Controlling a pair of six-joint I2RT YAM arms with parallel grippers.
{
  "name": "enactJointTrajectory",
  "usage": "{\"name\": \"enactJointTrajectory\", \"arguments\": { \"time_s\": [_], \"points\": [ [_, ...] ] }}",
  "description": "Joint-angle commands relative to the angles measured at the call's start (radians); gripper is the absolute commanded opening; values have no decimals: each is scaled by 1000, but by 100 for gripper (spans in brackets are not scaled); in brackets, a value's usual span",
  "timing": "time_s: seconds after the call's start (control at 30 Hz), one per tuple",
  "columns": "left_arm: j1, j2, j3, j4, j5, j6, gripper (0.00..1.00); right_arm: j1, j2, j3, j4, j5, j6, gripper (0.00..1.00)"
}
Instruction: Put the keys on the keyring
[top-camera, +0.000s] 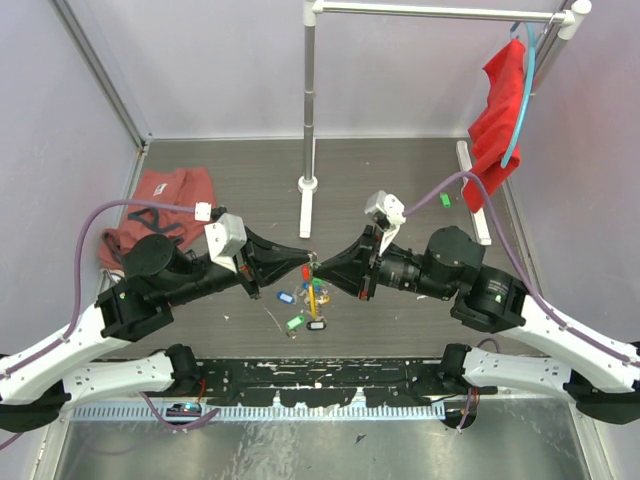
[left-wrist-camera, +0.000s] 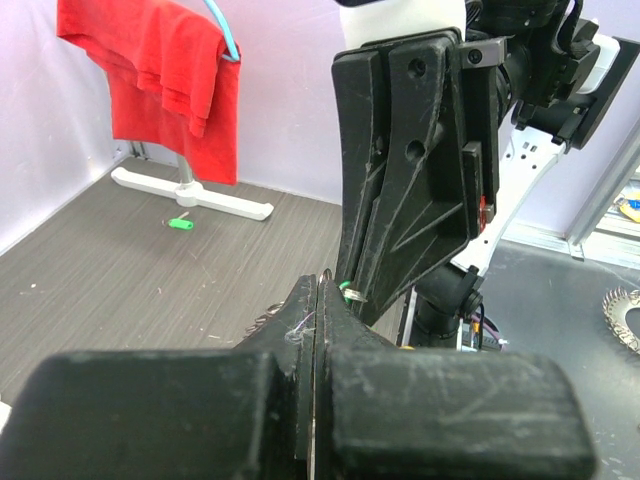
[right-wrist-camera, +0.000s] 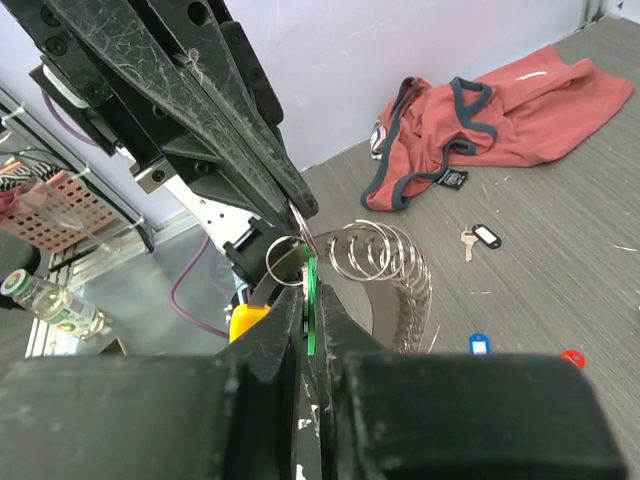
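While the keyring (right-wrist-camera: 392, 262) is clamped in the shut left gripper (right-wrist-camera: 297, 215), a green-tagged key (right-wrist-camera: 310, 312) is pinched in the right gripper (right-wrist-camera: 306, 283), long axis along its fingers, coils just ahead.

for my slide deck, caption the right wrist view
right pincer pinching a green key tag, tip to tip with the left pincer, coiled keyring beyond

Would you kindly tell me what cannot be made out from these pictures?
- Top view: where the left gripper and right gripper meet is too small to show whether the green key is on the keyring.
- Left wrist view: the left gripper's own fingers hide what it pinches.
- Right wrist view: the green key's blade is hidden between the right gripper's fingers, which also cover the keyring's lower part.
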Motion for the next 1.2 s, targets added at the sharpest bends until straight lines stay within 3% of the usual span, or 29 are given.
{"name": "enactJointTrajectory", "arguments": {
  "time_s": [0.0, 0.3, 0.47, 0.6, 0.77, 0.93, 1.17],
  "points": [
    [-2, -4, 11, 57, 6, -1, 0, 2, 43, 57, 12, -71, -24, 4],
    [-2, -3, 12, 57, 3, 2, 0, 2, 46, 65, -2, -70, -31, 1],
    [-2, 1, 13, 59, 6, 0, 0, 2, 16, 65, 7, -56, -51, 30],
    [-2, 1, 15, 58, 9, -1, 0, 3, -22, 60, 29, -58, -95, 35],
    [-2, 1, 17, 63, 29, -16, 0, 3, -63, 26, 77, -30, -151, 35],
    [-2, 8, 19, 82, 91, -33, 0, 2, -63, -11, 165, -42, -163, 24],
    [-3, 15, 32, 87, 141, -34, 0, 3, -39, -10, 209, -106, -168, 23]
  ]
}}
